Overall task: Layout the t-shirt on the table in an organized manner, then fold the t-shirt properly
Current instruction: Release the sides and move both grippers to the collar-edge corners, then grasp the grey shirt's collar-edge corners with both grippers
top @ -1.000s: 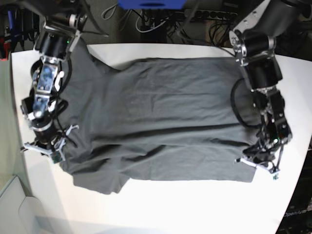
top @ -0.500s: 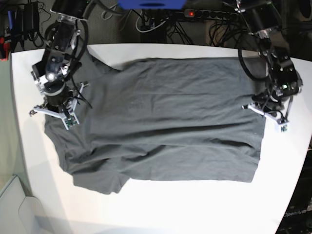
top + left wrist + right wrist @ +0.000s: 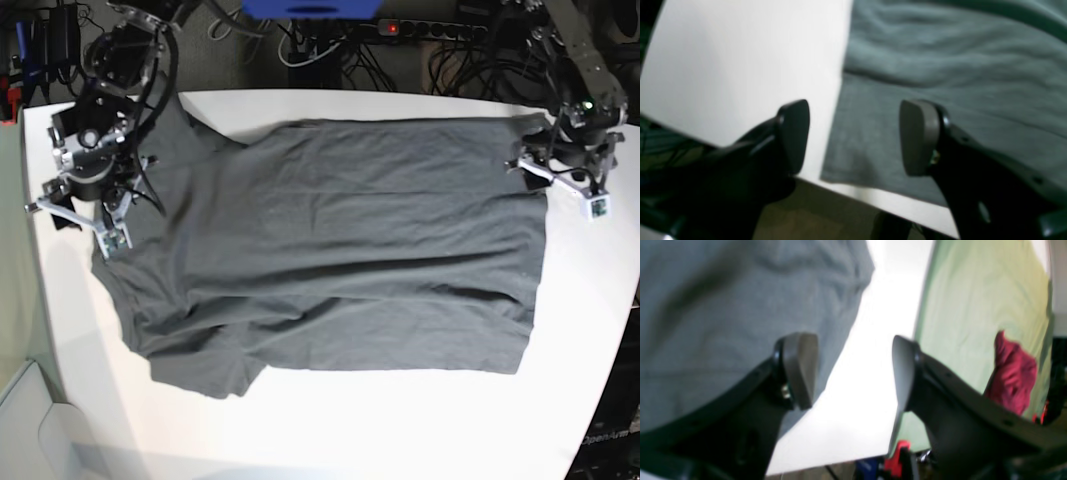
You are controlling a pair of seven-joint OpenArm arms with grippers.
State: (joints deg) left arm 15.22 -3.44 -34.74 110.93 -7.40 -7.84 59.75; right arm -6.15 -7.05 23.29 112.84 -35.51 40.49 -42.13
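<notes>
T-shirt lies spread flat on the white bench, covering most of the middle, w/ wrinkles running across the near half. Hem edge sits at the base view's right, sleeves and neck end at its left. One sleeve sticks out toward the near-left corner, its cloth a bit bunched; the other reaches the far-left, partly under the arm there.

Left gripper (right side in base view) hangs over the shirt's far-right corner, jaws wide apart, nothing between them. In the left wrist view, left gripper straddles the hem: one pad over bare bench, the other over grey cloth, bench edge just below. The pads don't touch the cloth.

Right gripper (left side in base view) is over the shirt's far-left edge, near the sleeve, jaws also wide, holding nothing. In the right wrist view, right gripper has one pad over the cloth, the other over the bench strip by its edge. Beyond that edge: pale green surface w/ a red thing, too blurred to identify.

Far side past the bench: cables and a power strip.
</notes>
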